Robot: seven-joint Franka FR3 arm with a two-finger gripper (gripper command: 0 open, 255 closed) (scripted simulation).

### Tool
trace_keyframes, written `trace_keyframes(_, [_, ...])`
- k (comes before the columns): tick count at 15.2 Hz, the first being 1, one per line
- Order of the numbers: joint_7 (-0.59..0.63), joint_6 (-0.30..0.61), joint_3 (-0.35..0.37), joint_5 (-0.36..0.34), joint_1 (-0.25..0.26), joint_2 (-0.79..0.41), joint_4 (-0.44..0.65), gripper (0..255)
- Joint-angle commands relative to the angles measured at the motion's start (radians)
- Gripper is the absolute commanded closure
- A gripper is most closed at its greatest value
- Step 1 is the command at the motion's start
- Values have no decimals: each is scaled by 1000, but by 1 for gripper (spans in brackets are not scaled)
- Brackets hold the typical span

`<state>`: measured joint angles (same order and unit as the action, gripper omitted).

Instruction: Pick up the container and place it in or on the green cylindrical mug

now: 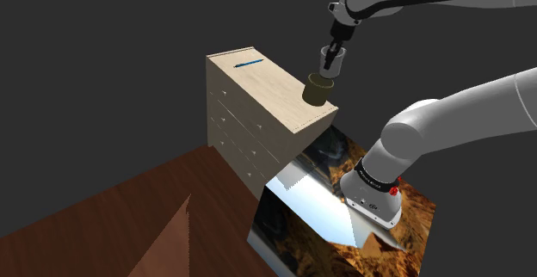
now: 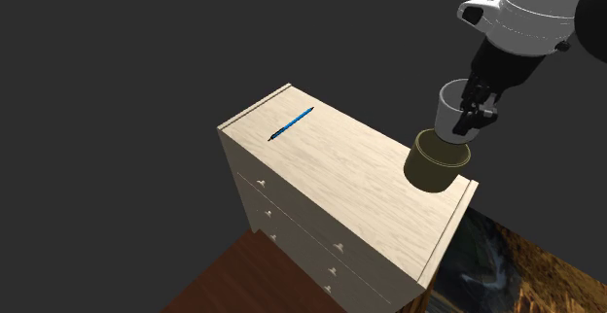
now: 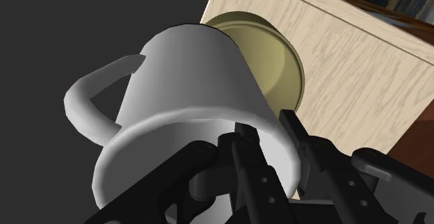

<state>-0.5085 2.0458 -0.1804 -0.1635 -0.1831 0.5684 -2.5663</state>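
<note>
- Jaws are pinching the white cup (image 2: 449, 109) by its rim, hovering just above the olive-green mug (image 2: 438, 160) at the dresser (image 2: 340, 180) corner.
- Worry: the cup looks off-centre, so on release it might clip the mug's rim and tumble off the edge.
- Wrist view gives the cup's handle (image 3: 87, 97), and the second exterior view gives the gap.

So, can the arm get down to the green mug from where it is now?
Probably yes. The gripper, shut on the white cup, hangs just above the mug near the dresser's corner, and nothing lies between them; the mug's mouth is open.
</note>
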Motion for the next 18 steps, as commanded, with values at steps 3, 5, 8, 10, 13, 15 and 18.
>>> trace_keyframes(3, [0,7,-3,-1,-3,-4,-7,255])
trace_keyframes(5, [0,7,-3,-1,-4,-4,-7,255])
trace_keyframes(8, [-1,8,-3,-1,-4,-5,-7,0])
trace_keyframes(10, [0,7,-2,-1,-4,-3,-8,0])
trace_keyframes(13, [0,7,-2,-1,-4,-4,-7,0])
trace_keyframes(15, [-2,-67,7,6,-2,18,45,0])
trace_keyframes(18, [-3,-131,15,12,1,32,95,0])
